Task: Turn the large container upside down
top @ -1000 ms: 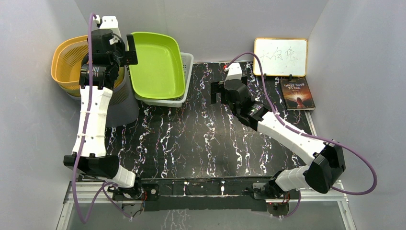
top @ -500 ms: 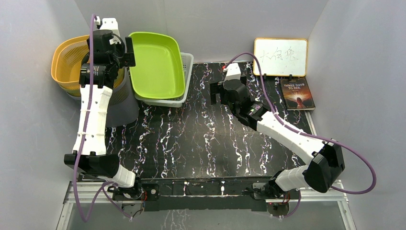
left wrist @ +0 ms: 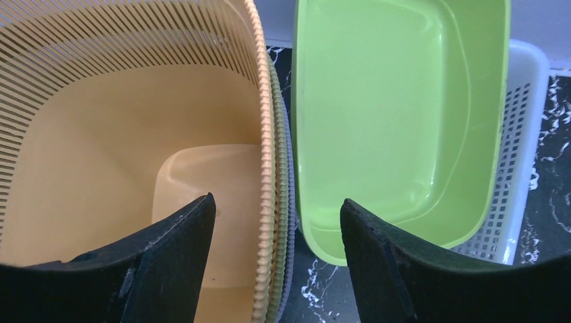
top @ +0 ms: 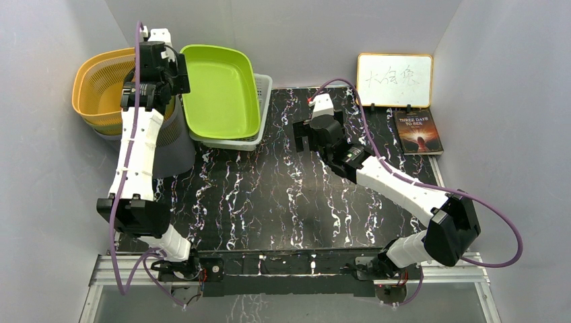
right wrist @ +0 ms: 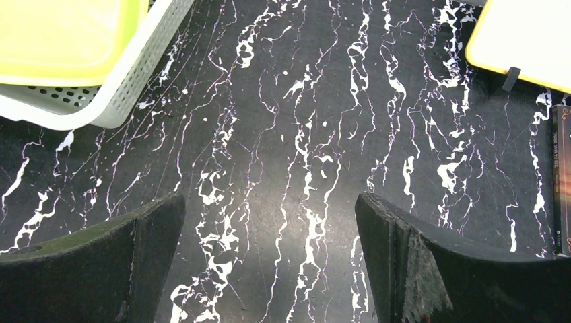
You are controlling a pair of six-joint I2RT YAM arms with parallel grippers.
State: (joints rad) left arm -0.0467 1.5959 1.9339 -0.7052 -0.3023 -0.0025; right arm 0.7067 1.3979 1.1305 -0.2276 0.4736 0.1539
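The large container [top: 94, 87] is an orange slatted basket standing upright at the back left, nested in a greenish and a grey one [top: 172, 151]. In the left wrist view its hollow inside [left wrist: 101, 134] fills the left half. My left gripper [left wrist: 277, 202] is open and straddles the basket's right rim [left wrist: 267, 134], one finger inside and one outside, with a gap on both sides. From above, the left gripper [top: 176, 70] sits at that rim. My right gripper [right wrist: 269, 198] is open and empty above the bare marble tabletop, mid-table [top: 301, 138].
A lime-green tray [top: 222, 87] lies in a white perforated basket [top: 264, 94] right beside the orange basket, close to my outer left finger [left wrist: 377, 256]. A yellow-framed whiteboard [top: 394, 79] and a book [top: 418, 132] stand at the back right. Grey walls enclose the table.
My left gripper has lowered over the orange basket's right rim and its jaws have narrowed. The right arm has lowered slightly, still open.
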